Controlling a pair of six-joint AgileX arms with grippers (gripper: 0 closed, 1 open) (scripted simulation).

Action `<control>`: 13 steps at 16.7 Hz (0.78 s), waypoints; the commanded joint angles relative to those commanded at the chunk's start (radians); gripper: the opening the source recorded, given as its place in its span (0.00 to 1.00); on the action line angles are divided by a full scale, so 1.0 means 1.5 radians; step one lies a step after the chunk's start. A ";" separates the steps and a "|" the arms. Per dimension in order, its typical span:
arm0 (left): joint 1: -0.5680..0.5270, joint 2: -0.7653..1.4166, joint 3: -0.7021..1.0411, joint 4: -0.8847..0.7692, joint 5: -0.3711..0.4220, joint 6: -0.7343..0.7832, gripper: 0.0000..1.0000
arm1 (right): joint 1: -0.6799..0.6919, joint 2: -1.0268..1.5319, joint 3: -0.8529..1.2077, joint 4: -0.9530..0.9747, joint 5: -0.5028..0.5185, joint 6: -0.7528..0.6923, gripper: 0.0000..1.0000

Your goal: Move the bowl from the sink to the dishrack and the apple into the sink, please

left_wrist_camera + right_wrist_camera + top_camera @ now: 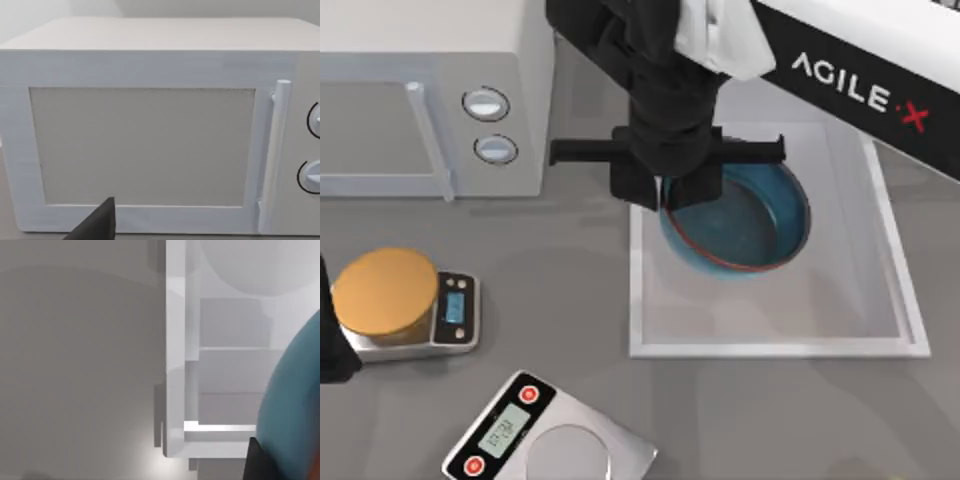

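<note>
- My right gripper (672, 190) sits low over the sink (900, 300), at the blue bowl's (750, 225) left rim.
- I cannot tell how far it is open, but it holds the rim.
- The bowl is held above the sink's far half.
- My left arm is parked at the table's left edge, facing the microwave (150, 145).

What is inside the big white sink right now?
The blue bowl is held above the sink, toward its far end. The right gripper hangs over the bowl's left rim, hiding that edge and the sink corner beneath it. The rest of the sink floor looks bare.
</note>
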 joint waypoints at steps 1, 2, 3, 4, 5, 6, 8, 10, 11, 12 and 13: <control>0.000 0.000 0.000 0.000 0.000 0.000 1.00 | 0.023 -0.056 -0.029 -0.025 0.003 0.023 0.00; 0.000 0.000 0.000 0.000 0.000 0.000 1.00 | 0.046 -0.109 -0.057 -0.050 0.005 0.045 0.00; 0.000 0.000 0.000 0.000 0.000 0.000 1.00 | 0.067 -0.158 -0.084 -0.074 0.008 0.065 0.00; 0.000 0.000 0.000 0.000 0.000 0.000 1.00 | 0.087 -0.200 -0.109 -0.095 0.010 0.085 0.00; 0.000 0.000 0.000 0.000 0.000 0.000 1.00 | 0.104 -0.236 -0.132 -0.115 0.012 0.102 0.00; 0.000 0.000 0.000 0.000 0.000 0.000 1.00 | 0.119 -0.265 -0.151 -0.131 0.014 0.117 0.00; 0.000 0.000 0.000 0.000 0.000 0.000 1.00 | 0.140 -0.301 -0.177 -0.153 0.016 0.137 0.00; 0.000 0.000 0.000 0.000 0.000 0.000 1.00 | 0.145 -0.309 -0.183 -0.158 0.017 0.142 0.00; 0.000 0.000 0.000 0.000 0.000 0.000 1.00 | 0.145 -0.309 -0.183 -0.158 0.017 0.142 0.00; 0.000 0.000 0.000 0.000 0.000 0.000 1.00 | 0.145 -0.309 -0.183 -0.158 0.017 0.142 0.00; 0.000 0.000 0.000 0.000 0.000 0.000 1.00 | 0.142 -0.307 -0.181 -0.157 0.016 0.142 0.00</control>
